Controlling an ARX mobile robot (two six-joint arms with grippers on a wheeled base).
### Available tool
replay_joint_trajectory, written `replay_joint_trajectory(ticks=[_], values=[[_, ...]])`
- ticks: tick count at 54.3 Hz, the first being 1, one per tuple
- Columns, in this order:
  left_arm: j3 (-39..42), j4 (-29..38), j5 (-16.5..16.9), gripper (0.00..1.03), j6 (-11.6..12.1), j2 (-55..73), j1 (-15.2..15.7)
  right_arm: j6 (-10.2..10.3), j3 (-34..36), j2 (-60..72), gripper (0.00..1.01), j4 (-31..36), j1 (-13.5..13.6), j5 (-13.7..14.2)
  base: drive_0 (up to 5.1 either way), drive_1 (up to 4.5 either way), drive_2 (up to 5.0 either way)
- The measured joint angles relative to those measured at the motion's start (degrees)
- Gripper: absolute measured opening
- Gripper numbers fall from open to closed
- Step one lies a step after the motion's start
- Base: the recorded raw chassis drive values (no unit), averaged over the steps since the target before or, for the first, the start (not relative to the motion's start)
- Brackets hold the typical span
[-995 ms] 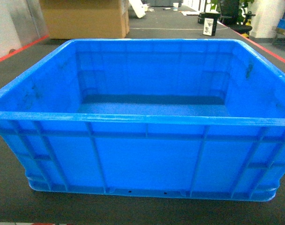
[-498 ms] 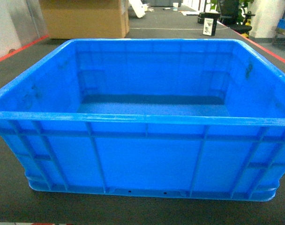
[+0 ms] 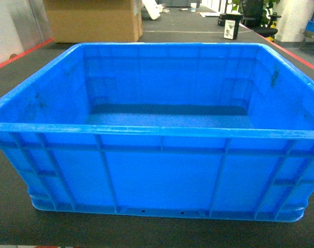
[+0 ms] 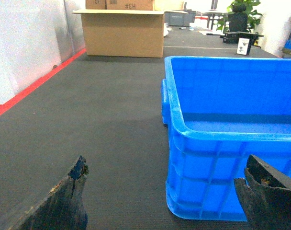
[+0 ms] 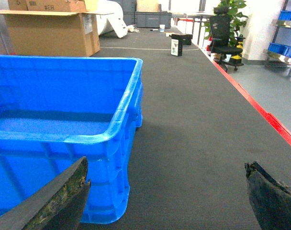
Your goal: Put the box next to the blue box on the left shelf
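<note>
Bright-blue rectangular plastic crate (image 3: 157,170): upright on dark grey ribbed floor mat (image 4: 102,120), empty. Left gripper (image 4: 167,199) and right gripper (image 5: 167,196): fingers spread wide, flanking its near corners, holding nothing.

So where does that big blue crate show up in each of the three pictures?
Head: the blue crate fills nearly the whole frame, centre.
Left wrist: right half, its left corner nearest.
Right wrist: left half, its right corner nearest.
Shared landmark: the cardboard box beyond the crate, at the top left in all three.
</note>
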State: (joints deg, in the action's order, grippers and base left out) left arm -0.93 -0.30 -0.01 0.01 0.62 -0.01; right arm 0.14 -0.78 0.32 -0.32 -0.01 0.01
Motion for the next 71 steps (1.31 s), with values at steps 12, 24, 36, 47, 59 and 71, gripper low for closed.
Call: replay_joint_trajectory(ticks=[12, 24, 36, 47, 59, 71], values=[[0.0, 0.0, 0.0, 0.98, 0.0, 0.0, 0.0, 0.0, 0.0, 0.0, 0.98, -0.02, 0.0, 0.0, 0.0, 0.0, 0.0], [0.0, 0.0, 0.0, 0.98, 0.0, 0.0, 0.0, 0.0, 0.0, 0.0, 0.98, -0.02, 0.0, 0.0, 0.0, 0.0, 0.0], [-0.63, -3.1, -6.43, 0.98, -1.27, 1.9, -3.17, 1.01, -1.7, 1.66, 0.98, -6.16, 2.05, 5.09, 0.0, 0.0, 0.0], [-17.11, 26.08, -9.73, 0.98, 0.5, 39.12, -7.17, 4.31, -20.46, 36.92, 0.98, 8.61, 3.67, 8.2, 0.0, 0.0, 0.0], [-36.5, 22.01, -8.22, 0.98, 2.08, 72.19, -8.66, 4.39, -39.1, 69.37, 0.98, 7.39, 3.32, 3.06, 0.0, 0.0, 0.0], [-46.23, 17.94, -9.05, 0.98, 1.33, 85.81, -9.01, 6.38, -49.0, 87.19, 0.98, 4.81, 3.39, 1.29, 0.0, 0.0, 0.0]])
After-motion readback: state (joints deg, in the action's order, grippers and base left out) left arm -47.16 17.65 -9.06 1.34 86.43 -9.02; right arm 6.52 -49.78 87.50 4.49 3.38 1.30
